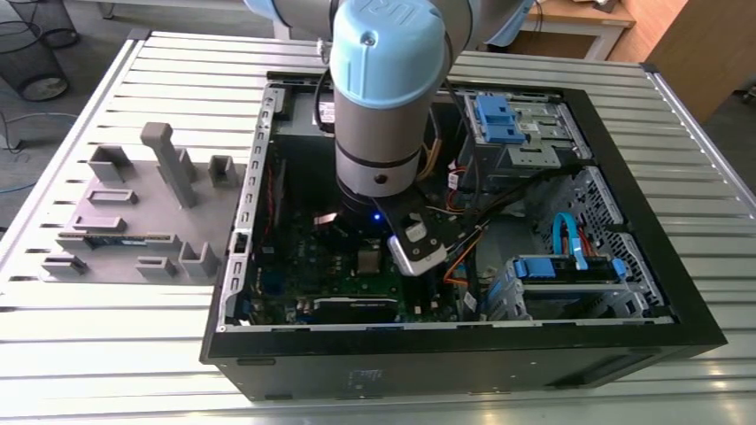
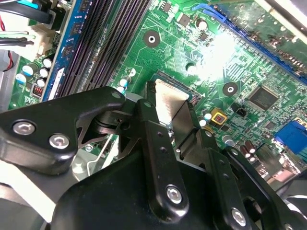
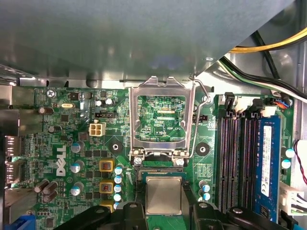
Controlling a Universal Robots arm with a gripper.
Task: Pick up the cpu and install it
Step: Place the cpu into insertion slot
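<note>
Squarely between the gripper's closed fingers, the cpu is held at the open socket.
Its two opposite edges are clamped by black, screw-studded metal fingers; whether it is fully seated cannot be told. A small flat square with a dull-shining silver-grey top is seen. A bright steel load frame stands hinged open just beside it on the green motherboard, black memory slots near. The arm is lowered into a black computer case, near the exterior view's centre, on a ribbed metal table.
</note>
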